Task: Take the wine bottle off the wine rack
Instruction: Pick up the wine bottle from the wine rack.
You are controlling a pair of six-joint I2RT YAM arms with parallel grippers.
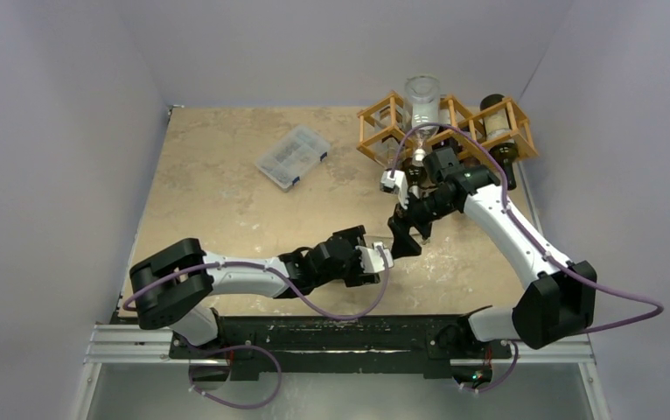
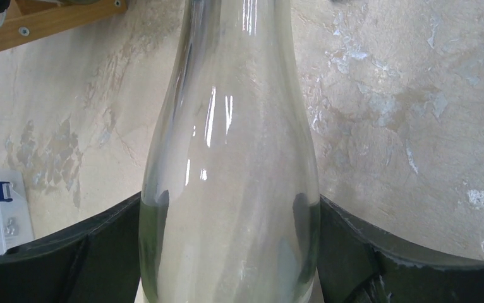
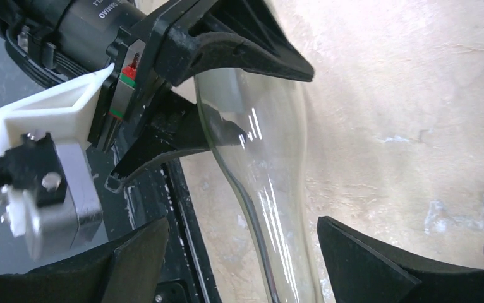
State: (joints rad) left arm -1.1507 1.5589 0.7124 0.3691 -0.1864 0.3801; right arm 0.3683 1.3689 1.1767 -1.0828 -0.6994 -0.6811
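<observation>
Clear glass wine bottle [image 2: 230,145] is off the wine rack [image 1: 450,122] and well apart from it, over the middle of the table [image 1: 226,210], between the two arms; left gripper [image 2: 230,208] is clamped across the wide body, both black fingers [image 2: 107,246] pressed against the glass; right gripper [image 3: 242,227] straddles the narrower neck with its fingers spread, a visible gap on each side and no contact; whether the bottle rests on the table cannot be determined; the rack, at the far right of the table, carries a second clear bottle [image 1: 422,103] and a dark bottle [image 1: 498,122]; a compartment box [image 1: 290,156] lies to the left of the rack, uninvolved; step in hand, as judged: transfer of the bottle between arms, removal from the rack being complete; next move calls for the right arm to close on the neck without clipping the glass; smooth glass may slip, so the left arm should wait for the right gripper to hold the neck before opening
</observation>
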